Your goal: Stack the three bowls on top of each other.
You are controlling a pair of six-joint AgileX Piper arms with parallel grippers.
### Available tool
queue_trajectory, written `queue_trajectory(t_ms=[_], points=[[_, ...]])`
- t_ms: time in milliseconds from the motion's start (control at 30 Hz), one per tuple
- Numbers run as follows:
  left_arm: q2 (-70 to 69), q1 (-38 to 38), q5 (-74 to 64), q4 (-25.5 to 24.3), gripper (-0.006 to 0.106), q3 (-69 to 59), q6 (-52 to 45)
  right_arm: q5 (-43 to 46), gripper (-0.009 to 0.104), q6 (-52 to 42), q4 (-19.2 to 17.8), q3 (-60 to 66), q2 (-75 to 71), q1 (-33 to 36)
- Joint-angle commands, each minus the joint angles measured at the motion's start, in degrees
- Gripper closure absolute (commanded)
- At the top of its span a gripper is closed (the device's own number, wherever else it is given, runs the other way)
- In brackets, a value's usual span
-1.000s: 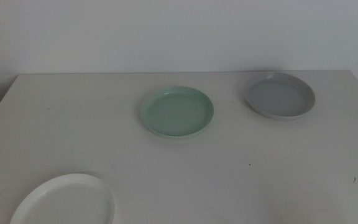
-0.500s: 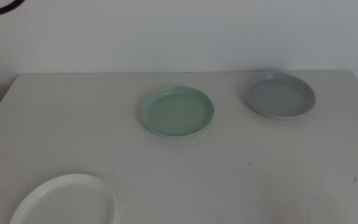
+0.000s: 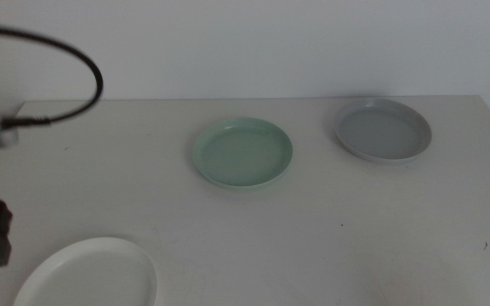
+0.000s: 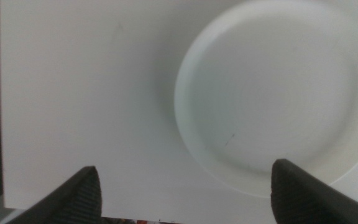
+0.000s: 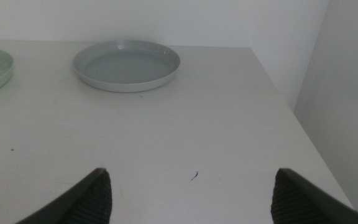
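On the white table (image 3: 228,238) the mint green bowl (image 3: 242,153) sat mid-table, the grey bowl (image 3: 383,130) far right, the white bowl (image 4: 269,102) at the near left under my left gripper (image 4: 185,186), jaws spread, while my right gripper (image 5: 191,193) waited, also spread.

A white table (image 3: 330,246) stands against a plain white wall (image 3: 270,42).

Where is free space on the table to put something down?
Free: the near table in front of the green bowl and grey bowl, and the far left corner. Crowded: the near left, with the white bowl under the left gripper.
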State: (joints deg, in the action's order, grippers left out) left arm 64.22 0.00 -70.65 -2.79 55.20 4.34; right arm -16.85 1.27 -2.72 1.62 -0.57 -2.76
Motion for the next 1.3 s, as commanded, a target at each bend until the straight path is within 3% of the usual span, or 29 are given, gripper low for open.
queue_trajectory(t_ms=[0, 267, 967, 1267], points=[[-0.53, 0.02, 4.76, 0.07, -0.004, -2.65, -0.13, 4.43, 0.030, -0.34, -0.76, -0.32, -1.51, -0.40], [2.01, 0.02, 15.36, 0.69, -0.004, -11.99, -0.47, 4.43, 0.030, -0.34, -0.76, -0.32, -1.51, -0.40], [16.07, 0.02, 22.22, 2.79, -0.004, -12.62, -5.93, 4.43, 0.030, -0.34, -0.76, -0.32, -1.51, -0.40], [16.14, 10.03, 22.35, 15.41, -0.004, -12.78, -19.31, 4.43, 0.030, -0.34, -0.76, -0.32, -1.51, -0.40]])
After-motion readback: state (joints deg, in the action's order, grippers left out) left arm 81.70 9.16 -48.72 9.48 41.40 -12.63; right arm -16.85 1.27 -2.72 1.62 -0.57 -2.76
